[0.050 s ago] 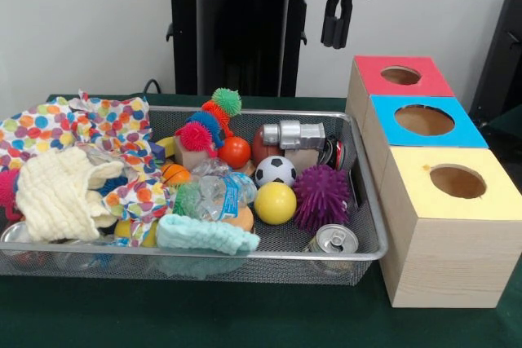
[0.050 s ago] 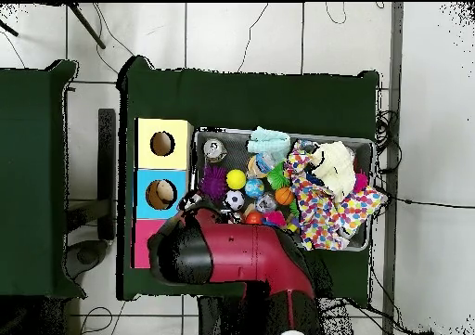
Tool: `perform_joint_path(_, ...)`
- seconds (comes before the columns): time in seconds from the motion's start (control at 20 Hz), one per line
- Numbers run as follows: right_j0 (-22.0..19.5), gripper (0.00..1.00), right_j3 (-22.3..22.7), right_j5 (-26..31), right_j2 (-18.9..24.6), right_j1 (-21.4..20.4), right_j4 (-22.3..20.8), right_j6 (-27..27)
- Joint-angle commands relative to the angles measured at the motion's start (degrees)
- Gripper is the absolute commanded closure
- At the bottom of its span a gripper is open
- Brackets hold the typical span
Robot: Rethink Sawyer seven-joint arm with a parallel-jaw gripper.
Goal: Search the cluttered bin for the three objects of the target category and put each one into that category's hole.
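Wire-mesh bin (image 1: 371,201) on a dark green worktop (image 1: 245,323), filled with mixed clutter. At the left of the front view lie a polka-dot cloth (image 1: 77,124) and a cream knitted cloth (image 1: 57,193); a folded mint cloth (image 1: 204,235) rests against the near wall. Balls lie in the middle: a yellow ball (image 1: 275,202), a soccer ball (image 1: 276,170) just behind it, an orange-red ball (image 1: 234,152), and a purple spiky ball (image 1: 321,196) beside the yellow one. A crushed plastic bottle (image 1: 214,193) lies left of the yellow ball. A silver toy camera (image 1: 294,134) sits toward the back, and a drink can (image 1: 333,240) lies in the near right corner. A chain of spiky pom-poms (image 1: 214,116) rises at the rear.

Beside the bin stands a wooden box with three holes: a red-topped hole (image 1: 400,75), a blue-topped hole (image 1: 424,120) and a yellow-topped hole (image 1: 457,181).

The gripper (image 1: 336,26) hangs high above the bin's rear, empty; its jaws are closed.
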Motion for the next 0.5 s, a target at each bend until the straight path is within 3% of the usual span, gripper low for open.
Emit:
perform_joint_path(0.05,-0.93,1.00,-3.30,4.31,5.36,1.70,-2.10,-4.59)
perform_joint_path(0.35,-0.26,1.00,-4.04,2.34,4.49,3.19,-3.50,-3.75)
perform_joint_path(0.5,1.27,1.00,-4.80,-3.50,2.62,6.19,-7.19,-2.57)
